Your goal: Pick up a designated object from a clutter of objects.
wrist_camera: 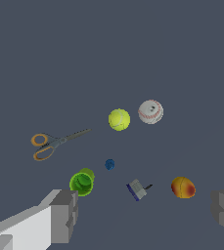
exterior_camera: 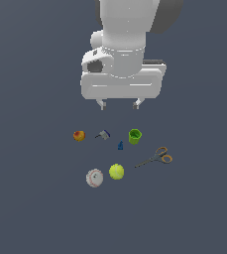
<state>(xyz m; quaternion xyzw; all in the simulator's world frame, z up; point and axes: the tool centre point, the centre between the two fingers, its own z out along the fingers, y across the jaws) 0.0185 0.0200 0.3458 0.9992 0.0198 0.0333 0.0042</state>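
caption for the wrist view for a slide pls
Open gripper above clutter: tiny blue piece between green cup and grey-blue item.

A flat ground (exterior_camera: 26,208) of dark slate blue fills the exterior view from edge to edge. Its surface looks matte and even in tone, one plain colour throughout. The wrist view shows the same ground (wrist_camera: 108,44) from closer in, again reaching every edge of the picture, with the same smooth, dull, uniform finish.
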